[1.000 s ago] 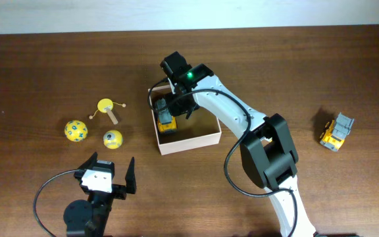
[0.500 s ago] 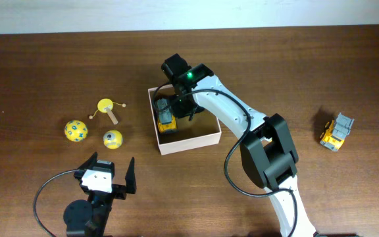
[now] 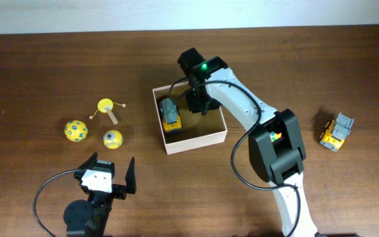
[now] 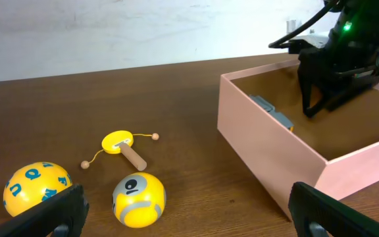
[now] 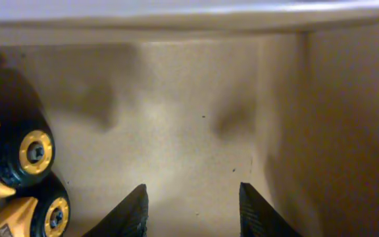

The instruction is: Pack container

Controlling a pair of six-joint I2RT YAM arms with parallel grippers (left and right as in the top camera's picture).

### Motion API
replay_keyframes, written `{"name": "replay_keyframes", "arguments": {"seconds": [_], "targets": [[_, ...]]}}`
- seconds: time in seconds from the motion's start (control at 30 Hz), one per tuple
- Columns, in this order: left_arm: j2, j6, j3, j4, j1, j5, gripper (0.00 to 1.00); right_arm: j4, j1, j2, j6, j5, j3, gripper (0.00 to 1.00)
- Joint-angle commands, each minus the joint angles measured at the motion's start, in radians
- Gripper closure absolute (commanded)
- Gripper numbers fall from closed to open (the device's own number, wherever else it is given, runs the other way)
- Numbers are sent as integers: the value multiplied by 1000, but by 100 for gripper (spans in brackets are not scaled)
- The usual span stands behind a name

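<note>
Shifted rightward from above the toy truck, the right gripper [image 5: 193, 201] is now positioned over the bare container floor. The container [image 3: 196, 143] itself is displaced slightly to the right. The jaws are held apart with nothing between them, so the toy truck [image 3: 170, 116] is judged released; it lies inside, along the left wall. The container is located mid-table [image 3: 295, 59]. The left gripper [image 3: 110, 171], likewise spread and empty, is parked well clear, presumably to avoid interference. A spotted ball [image 3: 75, 130], a smaller ball [image 3: 112, 139], a drum toy [image 3: 106, 105] and a second truck [image 3: 335, 131] are left outside, so packing is judged incomplete.
</note>
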Motion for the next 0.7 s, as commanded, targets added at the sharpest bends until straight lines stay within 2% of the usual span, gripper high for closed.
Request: {"name": "replay_keyframes", "arguments": {"seconds": [0.0, 0.3, 0.67], "targets": [[-8, 16, -6, 2, 6, 10, 1, -7, -12, -19, 62, 21, -5, 60], [-8, 16, -5, 2, 6, 10, 1, -48, -2, -19, 71, 2, -5, 60], [-8, 16, -6, 2, 6, 10, 1, -130, 84, -19, 69, 2, -5, 61]]}}
